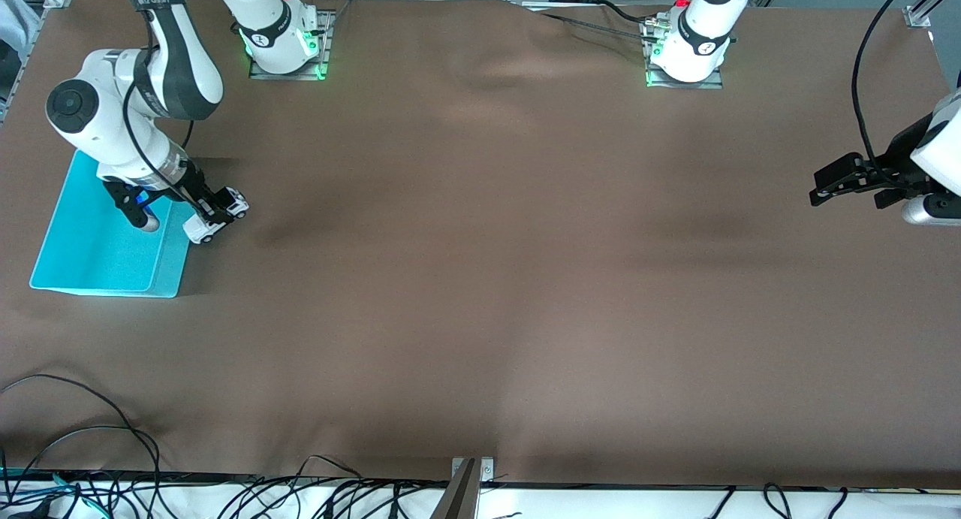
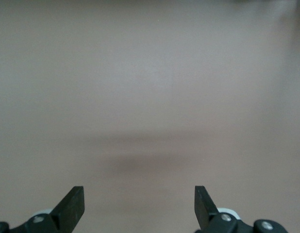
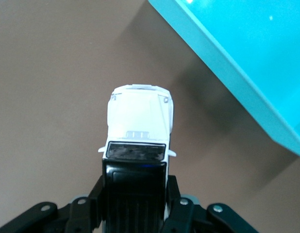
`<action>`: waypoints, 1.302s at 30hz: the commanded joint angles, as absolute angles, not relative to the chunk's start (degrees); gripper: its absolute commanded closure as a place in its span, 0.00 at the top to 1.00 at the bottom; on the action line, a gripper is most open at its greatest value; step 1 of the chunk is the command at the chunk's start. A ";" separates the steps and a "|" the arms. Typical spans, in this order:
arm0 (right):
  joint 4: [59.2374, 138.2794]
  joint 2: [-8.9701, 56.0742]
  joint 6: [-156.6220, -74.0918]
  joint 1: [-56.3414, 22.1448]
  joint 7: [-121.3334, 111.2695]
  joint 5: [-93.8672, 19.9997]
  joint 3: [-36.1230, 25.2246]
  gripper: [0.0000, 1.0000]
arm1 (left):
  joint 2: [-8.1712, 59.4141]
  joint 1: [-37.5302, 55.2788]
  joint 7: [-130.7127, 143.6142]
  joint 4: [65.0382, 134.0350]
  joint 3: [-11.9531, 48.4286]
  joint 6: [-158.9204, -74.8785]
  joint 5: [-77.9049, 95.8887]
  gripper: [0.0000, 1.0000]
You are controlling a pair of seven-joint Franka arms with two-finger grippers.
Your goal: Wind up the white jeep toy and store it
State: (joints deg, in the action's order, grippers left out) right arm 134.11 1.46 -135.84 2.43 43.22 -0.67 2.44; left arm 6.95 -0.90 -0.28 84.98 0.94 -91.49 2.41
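White jeep [image 1: 218, 217] clamped in right gripper [image 1: 214, 212] by its black roof sides, just beside the cyan bin [image 1: 79, 260] wall at the right arm's end of the brown table [image 1: 480, 294]; its wheels hang clear of the cloth. Left gripper [image 1: 845, 185] waits over the left arm's end, fingers [image 2: 72, 206] apart, holding nothing.
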 commanded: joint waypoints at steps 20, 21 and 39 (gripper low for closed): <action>132.37 2.37 -131.66 4.39 2.99 8.34 -16.34 0.00 | 6.77 -1.05 -1.05 84.37 0.97 -90.18 3.25 1.00; 132.19 2.81 -131.75 4.48 2.47 8.52 -16.52 0.00 | 6.77 -1.05 -1.05 84.37 0.97 -90.18 3.25 1.00; 126.30 14.84 -134.30 6.77 -1.41 21.44 -19.07 0.00 | 6.85 -1.05 -1.05 84.46 0.97 -90.18 3.25 1.00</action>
State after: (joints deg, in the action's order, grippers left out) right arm 130.65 9.15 -134.30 6.48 -0.92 16.28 -19.06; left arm 6.95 -0.89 -0.28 84.98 0.94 -91.14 2.41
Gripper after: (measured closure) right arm 0.485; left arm 0.000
